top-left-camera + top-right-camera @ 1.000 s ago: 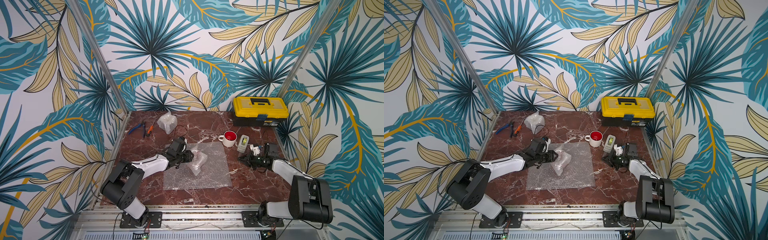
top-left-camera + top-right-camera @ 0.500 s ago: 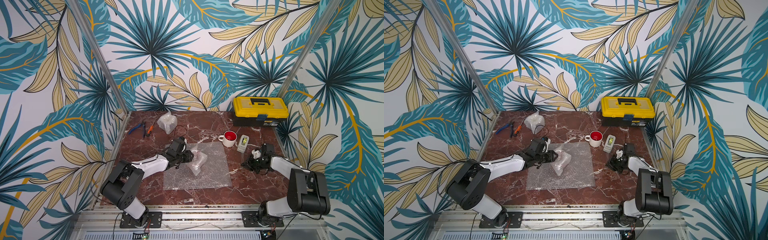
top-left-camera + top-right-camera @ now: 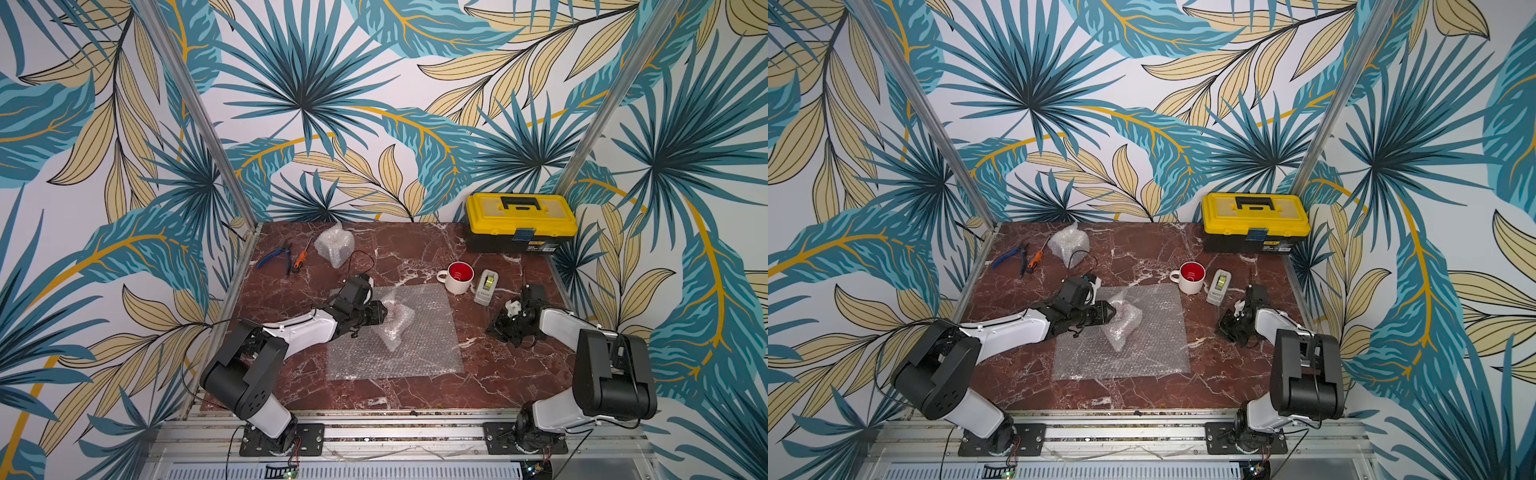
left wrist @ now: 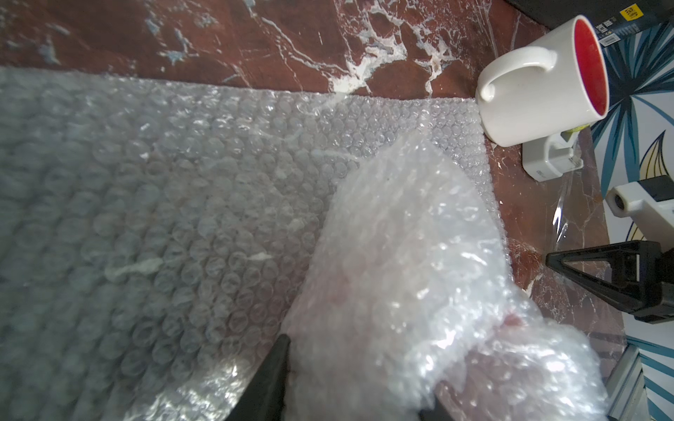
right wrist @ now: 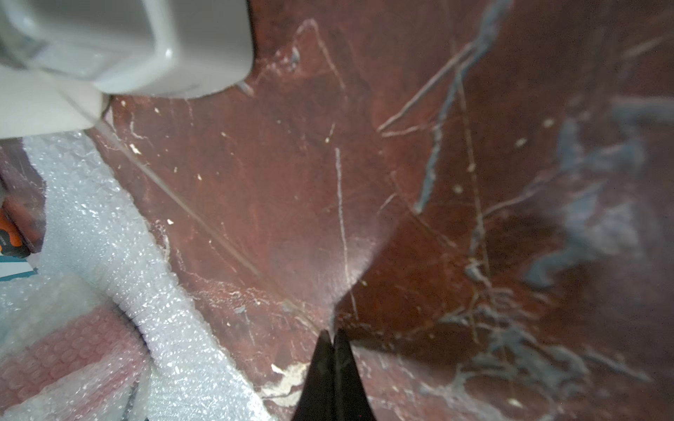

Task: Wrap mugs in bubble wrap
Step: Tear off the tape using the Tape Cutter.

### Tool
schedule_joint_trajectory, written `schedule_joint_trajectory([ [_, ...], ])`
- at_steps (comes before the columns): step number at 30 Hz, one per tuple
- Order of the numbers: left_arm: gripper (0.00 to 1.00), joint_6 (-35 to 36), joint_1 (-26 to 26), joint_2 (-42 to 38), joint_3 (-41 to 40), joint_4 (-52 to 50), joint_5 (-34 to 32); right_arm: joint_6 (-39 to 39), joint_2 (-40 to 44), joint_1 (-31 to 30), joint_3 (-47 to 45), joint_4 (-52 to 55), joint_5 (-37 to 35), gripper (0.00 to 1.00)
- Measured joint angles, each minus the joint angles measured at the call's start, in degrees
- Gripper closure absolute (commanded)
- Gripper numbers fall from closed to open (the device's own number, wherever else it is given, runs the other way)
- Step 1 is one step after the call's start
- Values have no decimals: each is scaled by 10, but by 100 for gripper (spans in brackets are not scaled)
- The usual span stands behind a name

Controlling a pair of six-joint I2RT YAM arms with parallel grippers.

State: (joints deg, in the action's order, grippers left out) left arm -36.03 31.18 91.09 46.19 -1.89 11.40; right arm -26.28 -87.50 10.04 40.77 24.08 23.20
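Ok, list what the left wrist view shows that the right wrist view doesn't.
Only the left wrist view: the left fingers on either side of the wrapped mug, and the white mug with its red inside. Only the right wrist view: the right fingers pressed shut tip to tip, and an orange handle at the edge. Both: the wrapped mug, the spirit level, the right fingers and the marble tabletop.

Yellow toolbox (image 3: pixel 521 222) at the worktop's (image 3: pixel 415 249) one o'clock; pliers (image 3: pixel 272 258) and screwdriver (image 3: pixel 298 259) at eleven; spirit level (image 3: pixel 486 286) at two.
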Motion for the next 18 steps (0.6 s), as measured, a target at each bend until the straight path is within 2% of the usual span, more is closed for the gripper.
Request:
schedule_joint_trajectory([
  [11, 63, 0, 0, 0, 0, 0, 0, -10, 0, -3, 12, 72, -16, 100],
  [15, 64, 5, 1, 0, 0, 0, 0, -19, 34, -3, -2, 99, -35, 100],
  [18, 64, 10, 4, 0, 0, 0, 0, -26, 94, -4, -5, 127, -32, 100],
])
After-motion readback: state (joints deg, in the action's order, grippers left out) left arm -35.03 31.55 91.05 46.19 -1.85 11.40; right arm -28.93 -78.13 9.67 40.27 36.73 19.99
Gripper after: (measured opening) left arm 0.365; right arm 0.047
